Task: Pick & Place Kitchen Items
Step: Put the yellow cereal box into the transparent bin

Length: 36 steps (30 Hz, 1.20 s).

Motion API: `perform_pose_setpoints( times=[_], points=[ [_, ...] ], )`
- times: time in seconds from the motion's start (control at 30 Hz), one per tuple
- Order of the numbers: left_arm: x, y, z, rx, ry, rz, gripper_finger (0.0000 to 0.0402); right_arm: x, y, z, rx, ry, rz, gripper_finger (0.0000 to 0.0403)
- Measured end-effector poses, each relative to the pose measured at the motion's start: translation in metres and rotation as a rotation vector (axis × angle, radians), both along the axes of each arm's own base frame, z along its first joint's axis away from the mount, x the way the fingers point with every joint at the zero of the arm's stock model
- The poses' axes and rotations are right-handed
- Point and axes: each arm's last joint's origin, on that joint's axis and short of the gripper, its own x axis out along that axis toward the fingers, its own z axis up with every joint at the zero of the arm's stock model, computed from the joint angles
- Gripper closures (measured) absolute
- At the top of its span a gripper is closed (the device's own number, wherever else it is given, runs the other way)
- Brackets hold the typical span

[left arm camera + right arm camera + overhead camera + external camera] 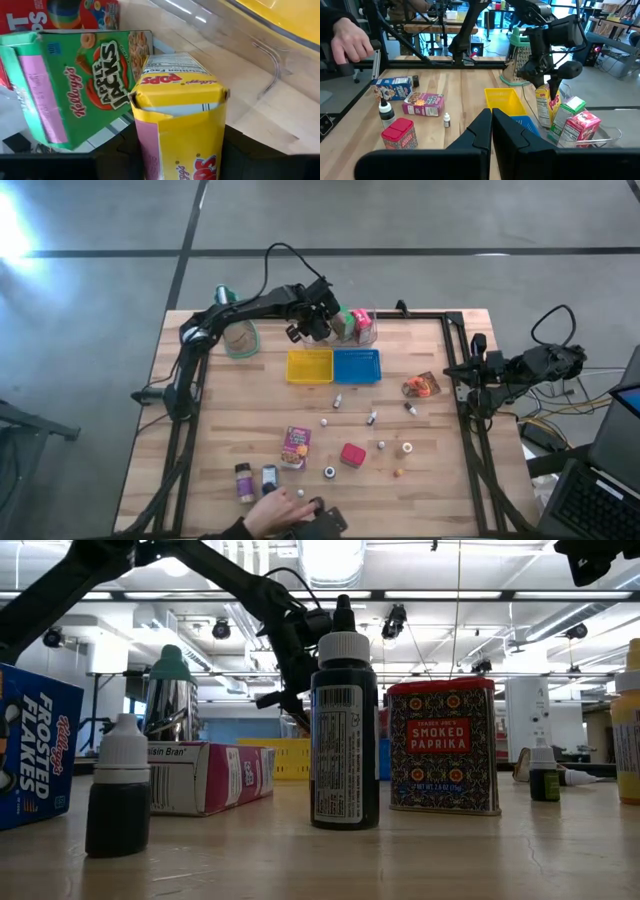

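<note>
1. A pale wooden table [420, 480] stands on a grey floor; behind it, a workshop with ceiling lights.
2. The left gripper [551, 80] hangs above the clear bin [605, 135], clamped on a yellow carton [175, 115].
3. Green carton [80, 85] just beside it.
4. The right gripper [491, 125] waits at the table's right edge, fingers together.
5. A person's hand [275, 510] rests at the near edge.

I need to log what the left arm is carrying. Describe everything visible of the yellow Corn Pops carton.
The small yellow cardboard Corn Pops carton stands upright between the fingers of the left gripper, which is shut on it, over the clear bin at the table's far edge. It bears red lettering, a pink strip down one edge and a white printed panel. Its top flaps look slightly torn open. Beside it leans a green Apple Jacks carton; whether they touch is unclear.
</note>
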Motion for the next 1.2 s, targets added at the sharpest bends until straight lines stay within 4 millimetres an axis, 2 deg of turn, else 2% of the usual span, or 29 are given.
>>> perform_pose_setpoints(
  times=[0.83, 1.2],
  points=[
    [0.0028, -0.0003, 0.0013, -0.025, -0.045, 0.042, 0.0232, 0.0000, 0.0000, 0.0000, -0.001, 0.000, 0.000, 0.0394],
    [0.0057, 0.0014, 0.0035, -0.016, -0.088, 0.065, 0.0160, -0.0001, 0.0000, 0.0000, 0.000, 0.000, 0.000, 0.0394]
  ],
)
